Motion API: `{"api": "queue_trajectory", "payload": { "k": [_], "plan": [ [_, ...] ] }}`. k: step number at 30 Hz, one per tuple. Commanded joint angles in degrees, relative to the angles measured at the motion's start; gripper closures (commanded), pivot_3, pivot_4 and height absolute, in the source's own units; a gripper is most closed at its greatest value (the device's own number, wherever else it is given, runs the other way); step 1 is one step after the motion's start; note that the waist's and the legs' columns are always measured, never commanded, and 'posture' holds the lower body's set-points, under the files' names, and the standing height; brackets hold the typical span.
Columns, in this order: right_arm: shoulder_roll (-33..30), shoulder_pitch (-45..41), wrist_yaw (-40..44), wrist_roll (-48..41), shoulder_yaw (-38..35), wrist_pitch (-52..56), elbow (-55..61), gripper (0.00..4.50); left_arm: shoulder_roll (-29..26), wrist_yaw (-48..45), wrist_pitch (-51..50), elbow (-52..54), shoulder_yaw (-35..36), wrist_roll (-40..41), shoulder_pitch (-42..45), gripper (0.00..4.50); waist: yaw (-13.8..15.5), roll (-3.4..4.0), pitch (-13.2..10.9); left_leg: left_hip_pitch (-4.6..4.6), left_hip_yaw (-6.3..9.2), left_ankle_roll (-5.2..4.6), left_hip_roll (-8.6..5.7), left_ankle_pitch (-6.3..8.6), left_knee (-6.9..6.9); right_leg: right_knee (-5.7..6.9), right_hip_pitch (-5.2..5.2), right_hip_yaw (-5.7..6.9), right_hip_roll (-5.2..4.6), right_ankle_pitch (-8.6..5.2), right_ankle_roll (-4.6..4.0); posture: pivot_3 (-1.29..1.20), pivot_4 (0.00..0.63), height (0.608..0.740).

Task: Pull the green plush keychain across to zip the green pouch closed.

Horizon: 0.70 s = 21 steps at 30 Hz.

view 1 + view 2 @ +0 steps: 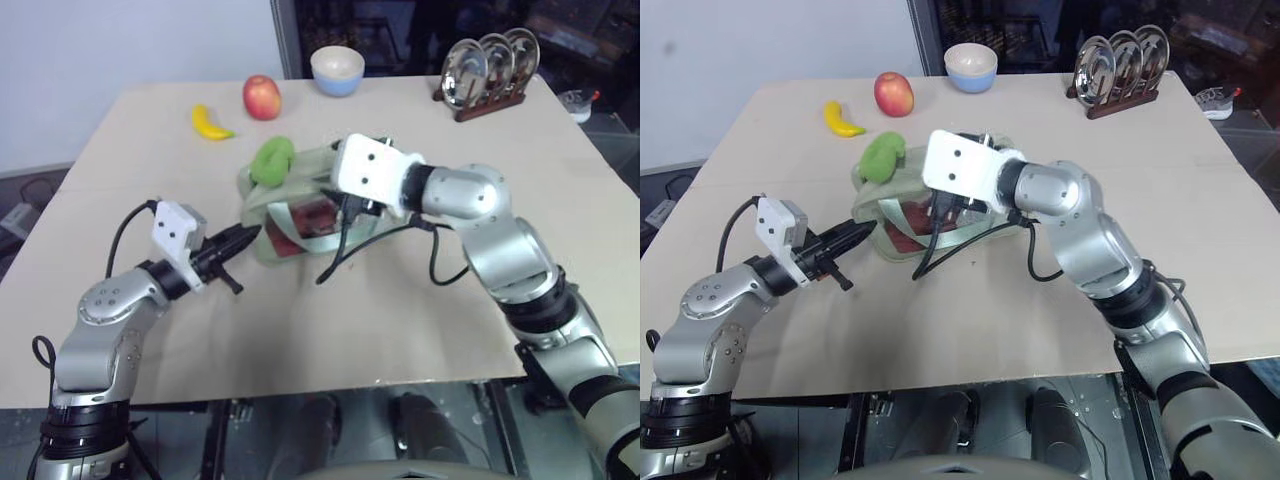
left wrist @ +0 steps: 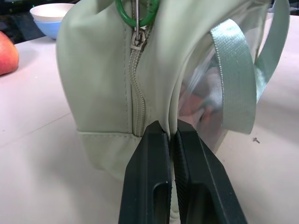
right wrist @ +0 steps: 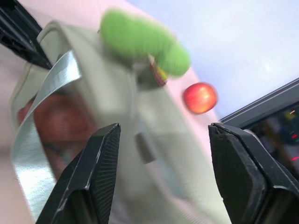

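Your left gripper [image 1: 243, 236] is clenched on a fold of the pouch [image 1: 300, 205] at its end seam; in the left wrist view its fingers [image 2: 149, 186] pinch the pale fabric just below the zipper track. Your right gripper [image 3: 161, 140] is released, jaws spread wide above the pouch's top and holding nothing. The pouch sits mid-desk [image 1: 330, 320] with its clear window facing you. The keychain [image 1: 272, 160] rests on top of the pouch at its far-left end. Behind it on the desk you have a banana [image 1: 210, 123], an apple [image 1: 261, 97], a bowl [image 1: 337, 70] and a plate rack [image 1: 487, 65].
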<state>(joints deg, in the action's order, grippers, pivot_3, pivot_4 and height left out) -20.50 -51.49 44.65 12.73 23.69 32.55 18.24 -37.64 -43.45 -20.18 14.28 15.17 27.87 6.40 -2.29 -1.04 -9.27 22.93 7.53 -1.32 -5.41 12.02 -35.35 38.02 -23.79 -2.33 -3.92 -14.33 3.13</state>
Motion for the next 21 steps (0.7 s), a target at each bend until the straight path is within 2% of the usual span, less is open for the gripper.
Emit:
{"api": "queue_trajectory", "payload": {
  "k": [1,7,21],
  "plan": [
    [-1.6,-3.5,-0.7,2.7,0.9,-7.9,0.9,1.47,-0.2,0.7,1.2,0.9,0.6,-0.7,0.7,4.50,0.0,0.01,0.0,0.00,0.00,0.00,0.01,0.00,0.00,0.01,0.00,0.01,0.00,0.00,0.00,0.00,0.150,0.740],
    [-0.3,-6.4,-2.0,7.1,5.1,-16.8,-4.9,1.47,-0.3,0.7,1.1,0.8,0.6,-1.0,1.1,4.50,0.0,0.00,0.0,0.00,-0.01,0.03,0.01,-0.02,-0.01,-0.01,0.00,0.00,0.00,0.00,0.00,0.00,0.150,0.740],
    [7.8,-11.1,-6.1,14.2,8.0,-26.7,-20.0,1.47,0.4,1.1,1.6,1.7,0.0,-2.0,0.9,4.50,0.0,0.00,0.0,0.00,-0.01,0.06,-0.01,-0.03,-0.01,0.00,-0.01,-0.01,0.02,0.00,0.00,0.00,0.150,0.740]
  ]
}}
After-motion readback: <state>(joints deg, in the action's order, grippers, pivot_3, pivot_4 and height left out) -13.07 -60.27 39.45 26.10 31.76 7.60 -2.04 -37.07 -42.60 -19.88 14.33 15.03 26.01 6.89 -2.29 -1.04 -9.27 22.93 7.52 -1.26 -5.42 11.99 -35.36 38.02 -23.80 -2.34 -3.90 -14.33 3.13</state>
